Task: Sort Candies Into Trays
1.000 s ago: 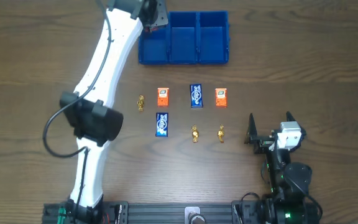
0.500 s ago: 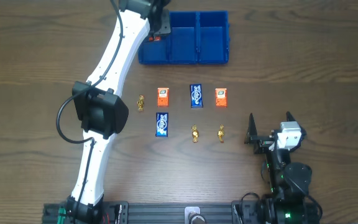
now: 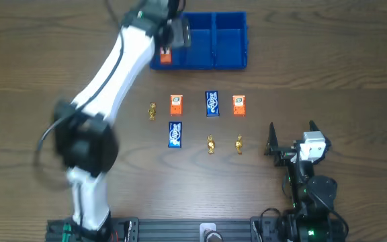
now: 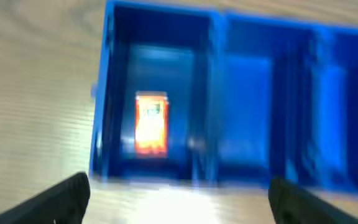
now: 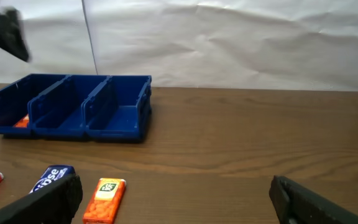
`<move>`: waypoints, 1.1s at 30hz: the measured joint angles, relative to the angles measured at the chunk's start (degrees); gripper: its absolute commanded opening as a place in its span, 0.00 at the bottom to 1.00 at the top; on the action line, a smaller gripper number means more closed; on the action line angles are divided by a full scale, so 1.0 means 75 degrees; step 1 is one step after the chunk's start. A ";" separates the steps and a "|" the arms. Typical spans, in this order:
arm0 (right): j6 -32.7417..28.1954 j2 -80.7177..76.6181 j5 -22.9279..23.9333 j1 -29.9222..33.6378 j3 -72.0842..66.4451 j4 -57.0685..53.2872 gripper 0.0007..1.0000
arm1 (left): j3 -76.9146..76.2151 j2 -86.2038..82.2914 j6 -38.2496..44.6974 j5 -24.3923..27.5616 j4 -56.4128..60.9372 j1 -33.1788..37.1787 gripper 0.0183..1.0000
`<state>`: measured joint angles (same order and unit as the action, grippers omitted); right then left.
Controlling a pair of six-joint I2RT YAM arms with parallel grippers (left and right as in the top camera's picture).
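Observation:
The blue three-compartment tray [image 3: 213, 62] stands at the back of the table. One orange candy box [image 4: 151, 123] lies in its left compartment, also seen in the top view as the orange candy [image 3: 164, 57]. My left gripper [image 3: 178, 32] hangs open above that compartment, its fingers [image 4: 61, 198] empty. On the table lie two orange boxes [image 3: 176, 104] [image 3: 239, 105], two blue candies [image 3: 211, 103] [image 3: 175, 134] and three gold-wrapped candies [image 3: 152, 111] [image 3: 210, 144] [image 3: 239, 143]. My right gripper [image 3: 292, 138] stands open and empty to the right of the candies.
The left arm [image 3: 106, 81] stretches diagonally across the left half of the table. From the right wrist view the tray [image 5: 67, 106] sits far off, with an orange box [image 5: 104, 191] and a blue candy [image 5: 51, 177] nearer. Bare wood lies right of the tray.
The orange box that my left gripper held over the tray now lies in the left compartment, let go. The left arm's elbow swung left. The right arm stayed still.

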<state>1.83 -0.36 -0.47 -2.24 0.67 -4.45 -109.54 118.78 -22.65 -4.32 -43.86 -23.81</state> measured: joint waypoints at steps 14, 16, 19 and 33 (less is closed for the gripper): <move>0.0000 0.0000 0.0000 0.0000 0.0000 -0.0003 1.00 | 0.4768 -0.1346 -0.0997 -0.0067 0.0918 -0.1448 0.81; 0.0000 0.0000 0.0000 0.0000 0.0000 -0.0003 1.00 | 0.4779 -0.1151 -0.1017 -0.0058 0.1049 -0.1437 0.80; 0.0000 0.0000 0.0000 0.0000 0.0000 -0.0003 1.00 | 0.4779 -0.1011 -0.1081 -0.0026 0.1180 -0.1419 0.80; 0.0000 0.0000 0.0000 0.0000 0.0000 -0.0003 1.00 | 0.4759 -0.0551 -0.1204 0.0184 0.1626 -0.1239 0.25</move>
<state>1.83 -0.36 -0.47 -2.24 0.67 -4.47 -73.84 114.65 -31.68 -2.94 -31.66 -33.10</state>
